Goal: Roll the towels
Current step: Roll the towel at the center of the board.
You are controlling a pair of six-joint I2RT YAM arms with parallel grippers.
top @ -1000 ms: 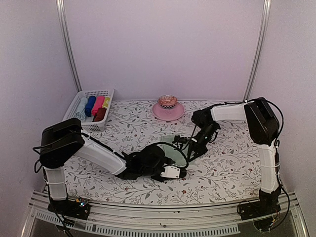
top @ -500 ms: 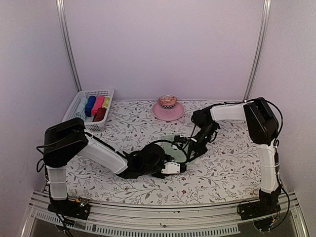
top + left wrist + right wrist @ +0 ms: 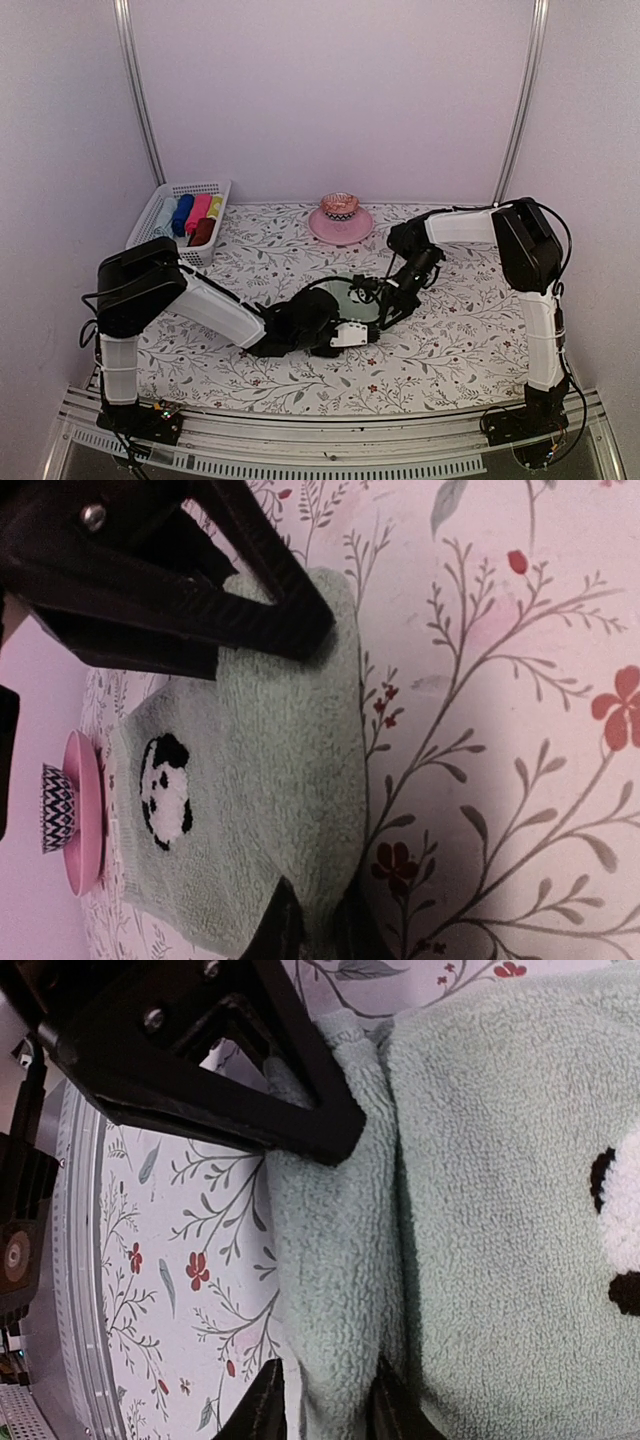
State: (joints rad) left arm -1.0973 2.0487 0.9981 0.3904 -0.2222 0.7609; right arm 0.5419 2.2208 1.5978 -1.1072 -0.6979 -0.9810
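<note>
The pale sage green towel [image 3: 345, 291] with a black-and-white panda motif [image 3: 165, 791] lies on the floral table cover at mid-table. Its near edge is folded over into a thick lip [image 3: 335, 1260]. My left gripper [image 3: 365, 321] is shut on one end of that lip [image 3: 315, 930]. My right gripper [image 3: 383, 307] is opening around the other end [image 3: 325, 1400]. Each gripper shows at the top of the other's wrist view. A dark red-brown towel roll [image 3: 203, 232] lies in the white basket [image 3: 160, 205].
The basket at the back left holds several rolled towels in blue, pink and yellow. A pink plate [image 3: 340, 227] with a patterned bowl [image 3: 339, 206] stands at the back centre, just beyond the green towel. Metal frame rail runs along the near edge.
My left gripper has moved a little away from the near edge and closed on the towel's edge. My right gripper has barely shifted.
</note>
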